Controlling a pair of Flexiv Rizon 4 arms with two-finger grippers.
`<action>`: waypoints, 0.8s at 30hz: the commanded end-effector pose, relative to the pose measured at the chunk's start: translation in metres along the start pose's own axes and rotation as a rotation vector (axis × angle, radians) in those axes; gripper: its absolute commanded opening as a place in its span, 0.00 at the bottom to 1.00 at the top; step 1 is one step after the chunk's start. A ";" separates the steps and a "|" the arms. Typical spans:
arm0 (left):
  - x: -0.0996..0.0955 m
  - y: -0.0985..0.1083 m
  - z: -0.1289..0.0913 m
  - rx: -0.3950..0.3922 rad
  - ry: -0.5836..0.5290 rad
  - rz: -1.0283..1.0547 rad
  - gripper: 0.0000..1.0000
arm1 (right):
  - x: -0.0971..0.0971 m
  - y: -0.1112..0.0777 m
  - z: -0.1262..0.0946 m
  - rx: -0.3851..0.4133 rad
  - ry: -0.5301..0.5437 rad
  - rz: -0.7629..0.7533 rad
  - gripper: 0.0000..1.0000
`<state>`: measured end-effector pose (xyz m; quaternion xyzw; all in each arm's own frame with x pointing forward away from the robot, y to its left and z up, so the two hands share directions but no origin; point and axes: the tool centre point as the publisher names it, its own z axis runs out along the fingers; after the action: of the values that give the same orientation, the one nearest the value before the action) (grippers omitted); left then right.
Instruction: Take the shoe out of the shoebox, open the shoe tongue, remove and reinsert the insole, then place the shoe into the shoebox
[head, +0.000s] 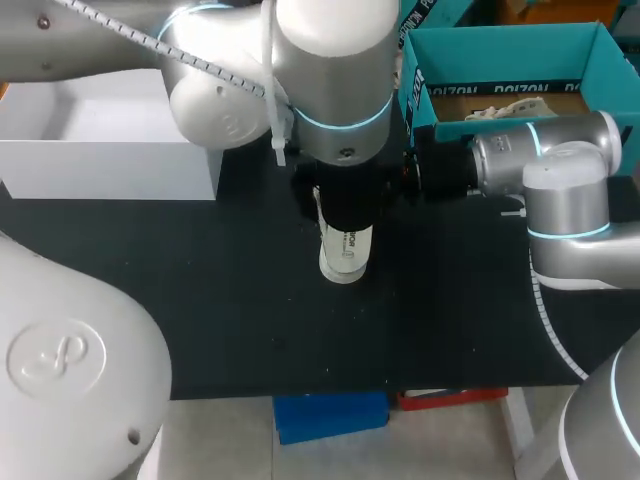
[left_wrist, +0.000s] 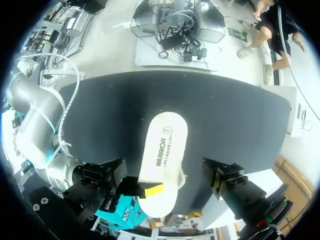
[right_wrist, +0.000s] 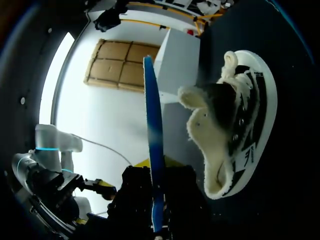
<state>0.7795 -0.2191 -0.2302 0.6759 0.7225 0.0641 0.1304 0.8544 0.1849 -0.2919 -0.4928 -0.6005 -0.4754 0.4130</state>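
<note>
Ideally the insole (right_wrist: 151, 125), clamped in the right gripper (right_wrist: 156, 202) beside the shoe (right_wrist: 245, 125), is slid in toe-first; the left gripper is open.

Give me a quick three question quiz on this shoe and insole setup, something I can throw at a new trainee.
1. Multiple choice: what is the right gripper shut on? A a lace; B the insole; C a box lid.
2. True or false: the shoe sits inside the shoebox.
3. Fill in: the insole is held ___ the shoe.
Key: 1 B. 2 False: it stands on the black table, outside the shoebox. 3 Above: it is out of the shoe.
</note>
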 end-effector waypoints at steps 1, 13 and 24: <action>0.004 0.004 0.006 0.011 -0.067 0.011 1.00 | -0.001 0.000 0.001 0.000 0.000 0.000 0.00; -0.007 0.056 0.011 0.042 -0.086 0.032 1.00 | -0.001 0.000 0.001 0.000 0.000 0.000 0.00; -0.012 0.121 0.028 0.053 -0.078 0.039 1.00 | -0.001 0.000 0.001 0.000 0.000 0.000 0.00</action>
<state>0.8870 -0.2186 -0.2211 0.6917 0.7052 0.0310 0.1524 0.8544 0.1849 -0.2920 -0.4928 -0.6005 -0.4754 0.4130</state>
